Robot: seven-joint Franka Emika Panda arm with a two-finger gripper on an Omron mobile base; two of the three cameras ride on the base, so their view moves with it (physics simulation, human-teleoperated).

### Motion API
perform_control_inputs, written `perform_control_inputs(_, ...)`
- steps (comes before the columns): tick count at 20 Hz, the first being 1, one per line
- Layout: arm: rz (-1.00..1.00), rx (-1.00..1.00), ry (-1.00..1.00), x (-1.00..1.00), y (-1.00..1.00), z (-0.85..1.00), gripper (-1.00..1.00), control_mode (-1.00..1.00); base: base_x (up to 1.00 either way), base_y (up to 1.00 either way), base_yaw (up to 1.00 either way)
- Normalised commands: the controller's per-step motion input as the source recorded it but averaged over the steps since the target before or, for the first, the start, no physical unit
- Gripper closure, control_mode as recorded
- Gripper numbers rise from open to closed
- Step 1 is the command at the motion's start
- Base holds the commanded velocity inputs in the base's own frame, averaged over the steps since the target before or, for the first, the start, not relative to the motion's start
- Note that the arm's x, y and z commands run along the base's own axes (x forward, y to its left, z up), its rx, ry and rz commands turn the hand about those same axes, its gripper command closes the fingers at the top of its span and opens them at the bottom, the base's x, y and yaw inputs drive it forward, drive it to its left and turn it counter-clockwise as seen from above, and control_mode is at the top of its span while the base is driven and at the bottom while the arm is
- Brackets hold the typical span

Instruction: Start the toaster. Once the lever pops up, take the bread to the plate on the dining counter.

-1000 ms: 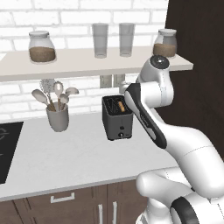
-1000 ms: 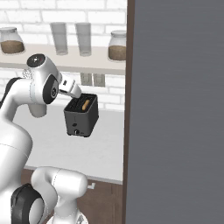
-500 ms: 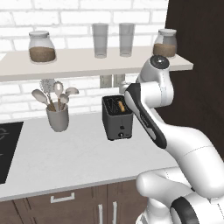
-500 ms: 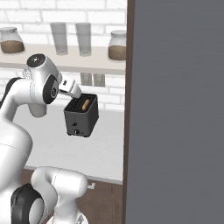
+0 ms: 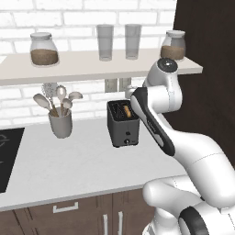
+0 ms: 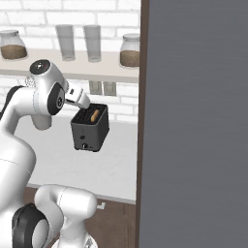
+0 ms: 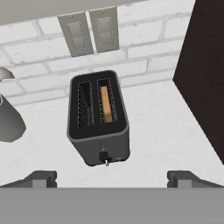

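The dark grey toaster (image 5: 123, 131) (image 6: 89, 135) (image 7: 98, 133) stands on the white worktop by the brick wall. The bread (image 7: 106, 104) (image 5: 127, 110) (image 6: 95, 115) sits sunk in its right-hand slot; the other slot is bare. On the narrow front panel the lever (image 7: 103, 155) is a small dark tab. My gripper (image 7: 111, 179) hovers above and in front of the toaster, open, its fingertips (image 7: 43, 177) wide apart and holding nothing. The plate and the dining counter are out of view.
A grey utensil crock (image 5: 60, 124) (image 7: 8, 122) stands left of the toaster, a black hob (image 5: 7, 156) further left. A shelf (image 5: 92, 69) with jars and glasses hangs above. A tall dark cabinet (image 5: 206, 69) (image 7: 205, 65) walls off the right side.
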Motion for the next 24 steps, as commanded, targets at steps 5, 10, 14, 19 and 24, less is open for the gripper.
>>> perform_control_inputs(5, 0.0, 0.0, 0.0, 0.0, 0.0, 0.0, -1.0, -1.0, 0.0, 0.0, 0.0)
perform_control_inputs(10, 0.0, 0.0, 0.0, 0.0, 0.0, 0.0, -1.0, -1.0, 0.0, 0.0, 0.0)
perform_control_inputs(14, 0.0, 0.0, 0.0, 0.0, 0.0, 0.0, -1.0, -1.0, 0.0, 0.0, 0.0)
perform_control_inputs(19, 0.0, 0.0, 0.0, 0.0, 0.0, 0.0, -1.0, -1.0, 0.0, 0.0, 0.0)
perform_control_inputs(24, 0.0, 0.0, 0.0, 0.0, 0.0, 0.0, -1.0, -1.0, 0.0, 0.0, 0.0)
